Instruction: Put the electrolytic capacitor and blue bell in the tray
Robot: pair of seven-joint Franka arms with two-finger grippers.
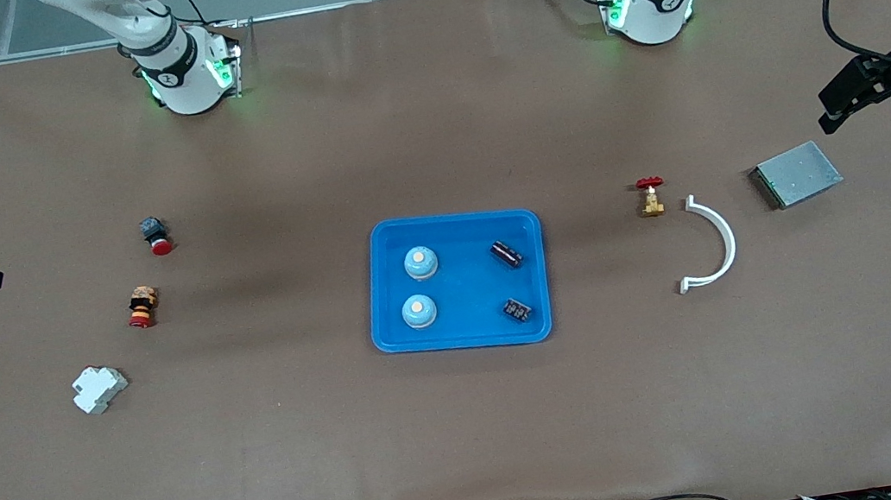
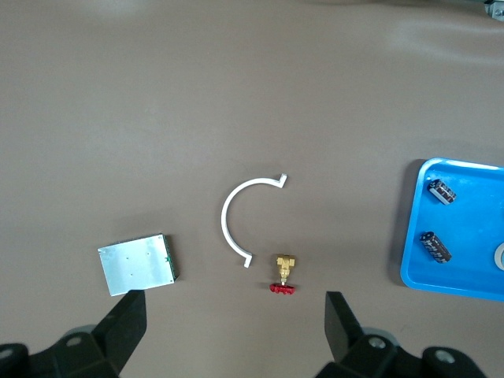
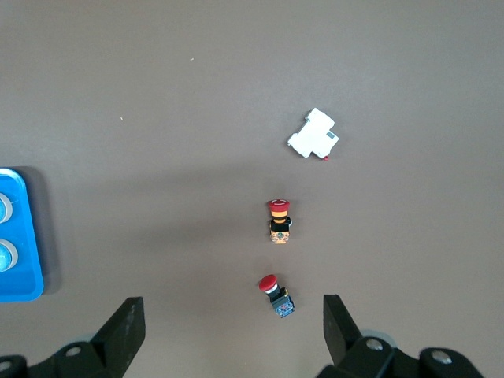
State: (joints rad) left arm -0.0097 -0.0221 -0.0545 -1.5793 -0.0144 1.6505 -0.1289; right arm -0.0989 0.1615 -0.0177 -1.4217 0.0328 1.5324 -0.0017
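While both of my arms are waiting high at the ends of the tabletop [image 1: 472, 438], the blue tray [image 1: 466, 332] is sitting in the middle with everything the task asks for inside it. Two blue bells [image 1: 420, 262] [image 1: 419, 311] are standing upright in the half of the tray toward the right arm's end, and two dark electrolytic capacitors [image 1: 507, 254] [image 1: 518, 310] are lying in the half toward the left arm's end, so I am judging the job finished. My left tool [image 2: 232, 323] is hanging over the white curved clip [image 2: 236, 222] and the small brass valve [image 2: 283, 272], its fingers spread wide and gripping nothing, with the grey metal box [image 2: 137, 263] close by. My right tool [image 3: 232, 327] is hovering over the two red-capped push buttons [image 3: 276, 293] [image 3: 279, 220], likewise parted and empty, and the white plastic block [image 3: 312, 134] is resting near them, untouched because it is not needed.
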